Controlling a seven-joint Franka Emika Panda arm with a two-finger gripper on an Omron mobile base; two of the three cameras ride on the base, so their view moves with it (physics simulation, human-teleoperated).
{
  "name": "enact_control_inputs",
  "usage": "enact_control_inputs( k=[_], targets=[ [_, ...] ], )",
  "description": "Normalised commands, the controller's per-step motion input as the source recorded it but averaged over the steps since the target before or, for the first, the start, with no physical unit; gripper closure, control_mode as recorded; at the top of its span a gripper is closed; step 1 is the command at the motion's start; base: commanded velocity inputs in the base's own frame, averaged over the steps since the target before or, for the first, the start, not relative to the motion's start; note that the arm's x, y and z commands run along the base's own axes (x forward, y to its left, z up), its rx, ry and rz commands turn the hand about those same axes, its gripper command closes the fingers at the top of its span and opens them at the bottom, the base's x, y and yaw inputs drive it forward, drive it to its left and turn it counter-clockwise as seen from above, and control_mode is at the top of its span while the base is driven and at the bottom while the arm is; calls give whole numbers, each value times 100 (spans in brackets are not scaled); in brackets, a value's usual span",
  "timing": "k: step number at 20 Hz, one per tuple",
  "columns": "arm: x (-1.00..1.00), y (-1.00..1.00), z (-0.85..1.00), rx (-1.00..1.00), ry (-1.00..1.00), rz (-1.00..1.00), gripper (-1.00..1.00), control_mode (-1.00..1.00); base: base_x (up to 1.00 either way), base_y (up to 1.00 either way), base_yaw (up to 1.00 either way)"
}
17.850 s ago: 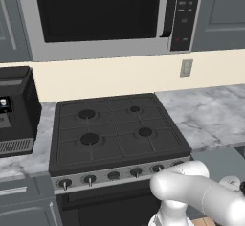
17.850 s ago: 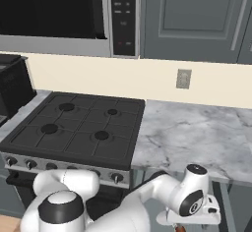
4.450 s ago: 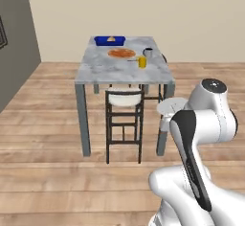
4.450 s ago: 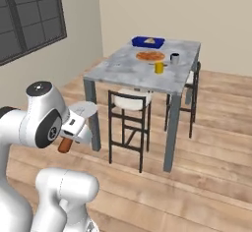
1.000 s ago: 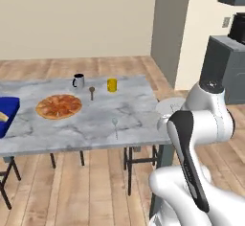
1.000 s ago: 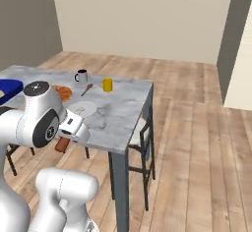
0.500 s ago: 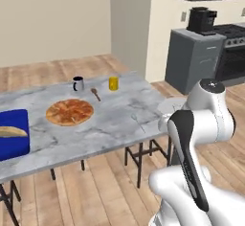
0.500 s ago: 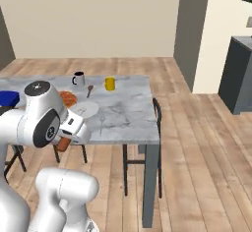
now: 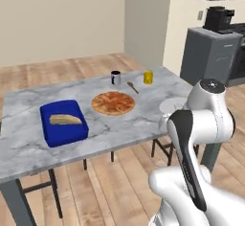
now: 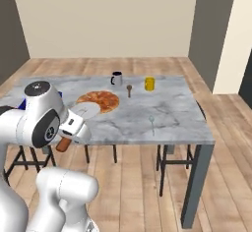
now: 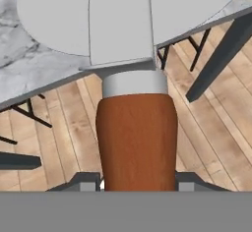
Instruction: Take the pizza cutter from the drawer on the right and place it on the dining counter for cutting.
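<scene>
Clamped in the two-finger gripper (image 11: 138, 184), the reddish-brown-handled pizza cutter (image 11: 135, 142) hangs just off the edge of the white-grey marble dining counter (image 10: 167, 120); fetching looks done, setting down remains.

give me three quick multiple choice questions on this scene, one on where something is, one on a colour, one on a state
1. Where does the pizza lie on the dining counter?
A. between the blue tray and the dark mug
B. on a stool
C. on the floor

2. What colour is the cup beside the dark mug?
A. green
B. yellow
C. white

3. What is the gripper doing?
A. open and holding nothing
B. shut on the pizza cutter
C. shut on the wooden spoon

Answers:
1 A, the pizza sits on the marble top, tray on one side and mug beyond it.
2 B, it shows yellow in both base views.
3 B, the hand view shows the reddish-brown handle between the finger tips.
</scene>
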Motion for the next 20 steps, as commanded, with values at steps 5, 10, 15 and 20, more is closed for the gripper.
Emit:
enact_control_inputs(
  k=[5, 10, 15, 20],
  targets=[
    [0, 0, 0, 0, 0, 0, 100, 100, 52, 8, 20],
    [0, 0, 0, 0, 0, 0, 100, 100, 50, 0, 21],
    [0, 0, 0, 0, 0, 0, 100, 100, 29, 0, 23],
    [0, 0, 0, 0, 0, 0, 100, 100, 16, 0, 19]
  ],
)
